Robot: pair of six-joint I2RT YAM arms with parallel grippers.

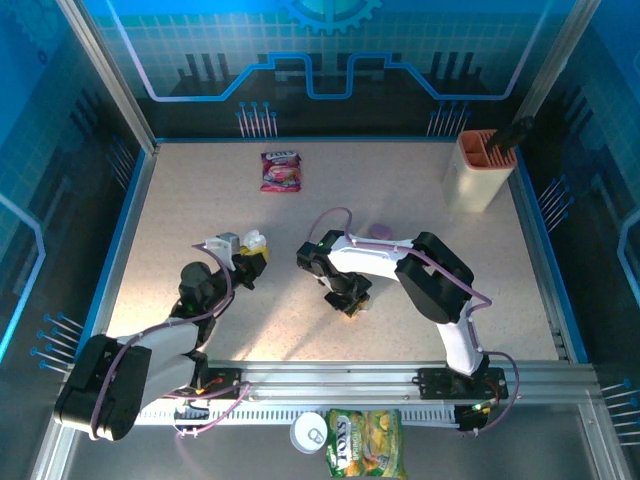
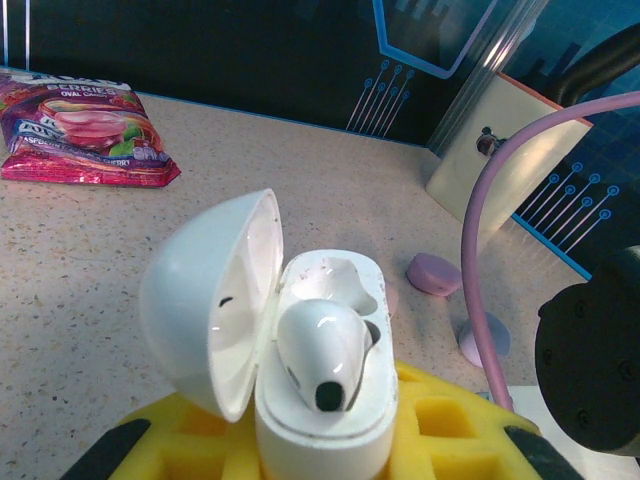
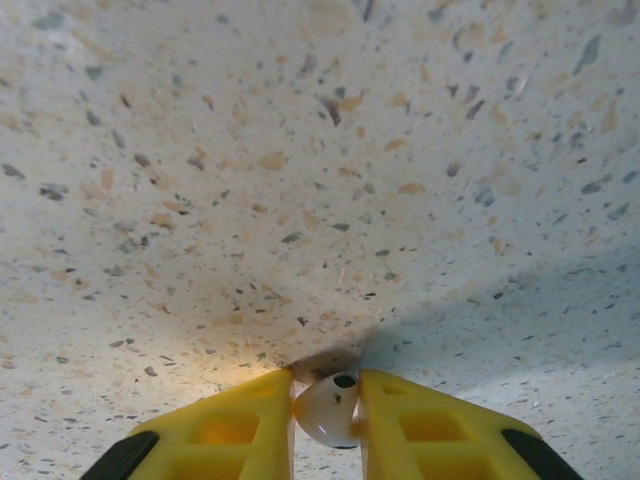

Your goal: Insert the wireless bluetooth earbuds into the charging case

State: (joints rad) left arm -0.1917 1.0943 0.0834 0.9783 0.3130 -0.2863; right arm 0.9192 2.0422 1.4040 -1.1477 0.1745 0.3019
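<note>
White earbud (image 2: 322, 352) in open case (image 2: 322, 440)

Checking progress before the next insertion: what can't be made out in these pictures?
Right wrist view: the white earbud's lower part, hidden between the right gripper's fingers.
Left wrist view: the charging case's bottom, cut off by the lower edge.
Top view: that earbud, hidden beneath the right gripper.
</note>
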